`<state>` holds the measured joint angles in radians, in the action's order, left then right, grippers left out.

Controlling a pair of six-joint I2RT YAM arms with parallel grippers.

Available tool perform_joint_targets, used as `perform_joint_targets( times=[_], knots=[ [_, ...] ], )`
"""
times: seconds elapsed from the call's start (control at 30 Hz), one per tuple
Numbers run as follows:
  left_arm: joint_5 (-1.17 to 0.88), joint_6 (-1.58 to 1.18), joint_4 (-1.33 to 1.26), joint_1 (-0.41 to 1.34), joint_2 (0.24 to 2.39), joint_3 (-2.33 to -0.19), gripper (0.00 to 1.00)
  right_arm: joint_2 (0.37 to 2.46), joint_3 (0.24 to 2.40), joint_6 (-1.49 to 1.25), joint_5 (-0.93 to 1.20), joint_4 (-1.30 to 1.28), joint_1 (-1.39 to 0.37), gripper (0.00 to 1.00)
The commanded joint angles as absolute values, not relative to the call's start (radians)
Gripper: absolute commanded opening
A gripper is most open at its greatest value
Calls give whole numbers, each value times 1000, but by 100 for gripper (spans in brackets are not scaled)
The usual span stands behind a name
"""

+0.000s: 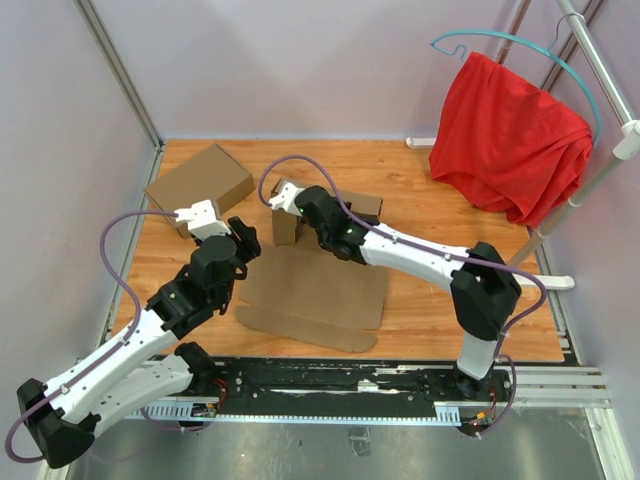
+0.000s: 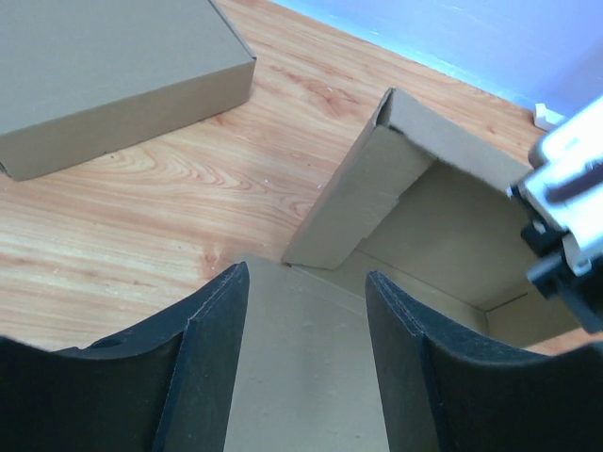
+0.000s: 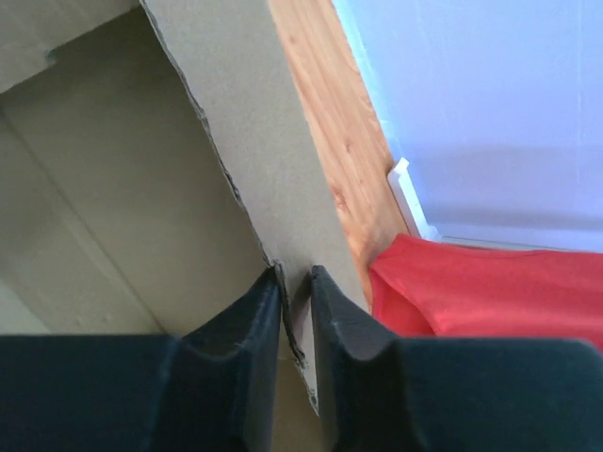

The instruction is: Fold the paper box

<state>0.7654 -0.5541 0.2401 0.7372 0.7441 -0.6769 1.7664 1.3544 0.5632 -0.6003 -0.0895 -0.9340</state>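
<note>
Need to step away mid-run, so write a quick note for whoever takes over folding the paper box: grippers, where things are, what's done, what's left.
Right gripper: fingers shut on an upright wall of the paper box.
Left gripper: open, holding nothing, above the box's flat panel.
Box: mid-table; its far half has walls standing, its near half lies flat.
Done: far walls raised.
Left: probably raise and tuck the remaining flaps, then close the flat panel over.
A second, closed box sits at the far left, apart from this one.

Obstacles: paper box (image 1: 315,290) centre, closed box (image 1: 198,178) left
</note>
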Motion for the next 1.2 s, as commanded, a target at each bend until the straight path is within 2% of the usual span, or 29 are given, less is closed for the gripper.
perform_joint_targets(
  times=[0.0, 0.13, 0.27, 0.37, 0.53, 0.7, 0.8, 0.9, 1.0, 1.1, 1.17],
  knots=[
    [775, -549, 261, 741, 718, -686, 58, 1833, 1474, 496, -728, -185, -927, 16],
    [755, -548, 286, 741, 709, -701, 58, 1863, 1649, 316, -660, -416, -853, 8],
    [717, -541, 307, 741, 704, -726, 58, 1944, 1932, 36, -352, -752, -693, 6],
    [697, -534, 310, 741, 696, -736, 58, 1998, 2016, -67, -172, -911, -589, 6],
    [687, -528, 323, 741, 681, -732, 58, 1987, 1844, -166, 76, -894, -482, 6],
    [680, -526, 337, 741, 660, -727, 58, 1834, 1485, -314, 278, -712, -476, 4],
    [681, -522, 346, 741, 657, -729, 58, 1699, 1277, -405, 335, -616, -545, 17],
    [678, -522, 352, 741, 661, -729, 59, 1539, 1150, -446, 451, -536, -633, 37],
    [661, -526, 350, 741, 670, -729, 59, 1392, 1129, -428, 470, -548, -668, 65],
    [626, -534, 345, 741, 681, -728, 58, 1307, 1192, -373, 316, -640, -658, 78],
    [611, -542, 341, 741, 681, -722, 58, 1290, 1226, -341, 222, -650, -625, 80]
  ],
)
